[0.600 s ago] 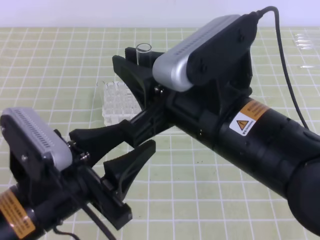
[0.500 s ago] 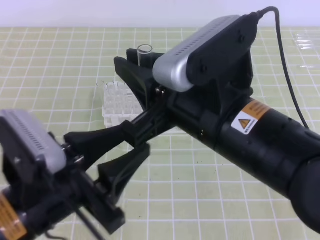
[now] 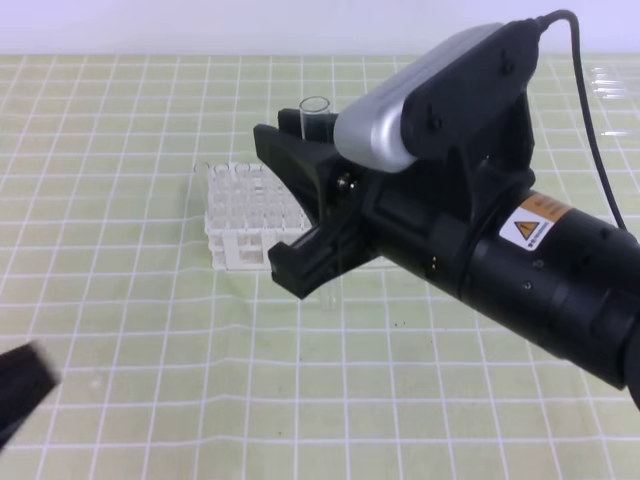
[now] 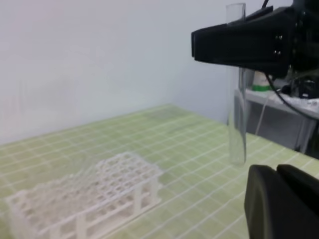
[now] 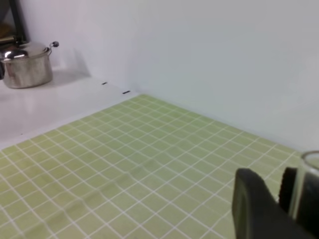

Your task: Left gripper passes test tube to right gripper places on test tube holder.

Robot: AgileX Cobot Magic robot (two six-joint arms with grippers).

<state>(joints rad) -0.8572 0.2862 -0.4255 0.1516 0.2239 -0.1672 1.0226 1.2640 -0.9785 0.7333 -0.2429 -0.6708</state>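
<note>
Your right gripper (image 3: 305, 215) has its fingers pinching the test tube (image 3: 316, 108) upright in the air, just in front of the test tube holder (image 3: 240, 215) on the surface (image 3: 120, 330). Your left gripper (image 3: 22, 385) sits near left, blurred; you cannot tell its fingers' state.

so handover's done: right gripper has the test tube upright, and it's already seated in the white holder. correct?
Not quite. The right gripper does hold the test tube upright, but it is not seated in the test tube holder. The left wrist view shows the tube's rounded bottom hanging in the air, above and to the side of the rack, touching none of its cells.
</note>
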